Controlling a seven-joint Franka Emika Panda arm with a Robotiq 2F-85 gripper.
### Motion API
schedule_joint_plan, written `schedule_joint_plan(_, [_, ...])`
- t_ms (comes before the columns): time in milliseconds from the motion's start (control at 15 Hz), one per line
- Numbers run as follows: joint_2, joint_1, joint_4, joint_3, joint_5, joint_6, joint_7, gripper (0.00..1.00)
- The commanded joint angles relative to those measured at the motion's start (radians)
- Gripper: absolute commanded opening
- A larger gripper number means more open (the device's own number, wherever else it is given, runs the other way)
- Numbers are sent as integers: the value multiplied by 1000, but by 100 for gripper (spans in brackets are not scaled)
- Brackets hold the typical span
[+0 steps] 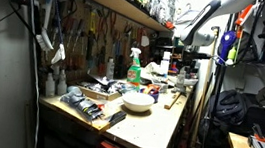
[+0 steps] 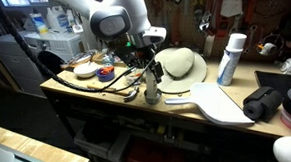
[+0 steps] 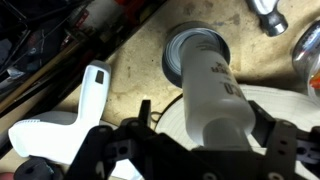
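My gripper (image 3: pixel 205 120) points down over a small white bottle (image 3: pixel 205 85) that stands upright in a round grey tin on the wooden bench. The fingers straddle the bottle's upper part. A gap shows between the left finger and the bottle, and the right finger is close to its side. In an exterior view the gripper (image 2: pixel 151 79) is right above the same bottle (image 2: pixel 152 92), next to a beige sun hat (image 2: pixel 181 65). In an exterior view the arm (image 1: pixel 191 46) reaches over the far end of the bench.
A white dustpan (image 2: pixel 219 103), a tall white spray bottle (image 2: pixel 230 57) and a black object (image 2: pixel 265 102) lie beside the sun hat. A white hand tool (image 3: pixel 60 125) and a hammer head (image 3: pixel 268 15) lie near the bottle. Cables and tools clutter the bench (image 1: pixel 152 127).
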Motion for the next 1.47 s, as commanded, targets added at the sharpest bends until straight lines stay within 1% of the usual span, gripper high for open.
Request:
schedule_joint_plan(0, [3, -18, 2, 15, -34, -15, 36, 61])
schedule_joint_plan(133, [-11, -17, -1, 17, -37, -27, 37, 44])
schedule_joint_plan(267, [-32, -14, -6, 21, -42, -43, 37, 31])
schedule_joint_plan(400, [-66, -10, -8, 23, -53, -76, 32, 31])
schedule_joint_plan(533, [-116, -8, 3, 20, -63, -142, 33, 31])
schedule_joint_plan(667, [-152, -8, 33, 10, -87, -188, 55, 31])
schedule_joint_plan(800, [-178, -14, 68, 5, -79, -218, 81, 31])
schedule_joint_plan(867, [-183, -17, 80, 4, -62, -208, 95, 31])
schedule_joint_plan(1000, [-162, -18, 92, 0, -58, -127, 164, 31])
schedule_joint_plan(1267, [-66, -24, 129, -12, -68, -42, 338, 31])
schedule_joint_plan(1400, [2, -32, 159, -26, -74, -28, 420, 31])
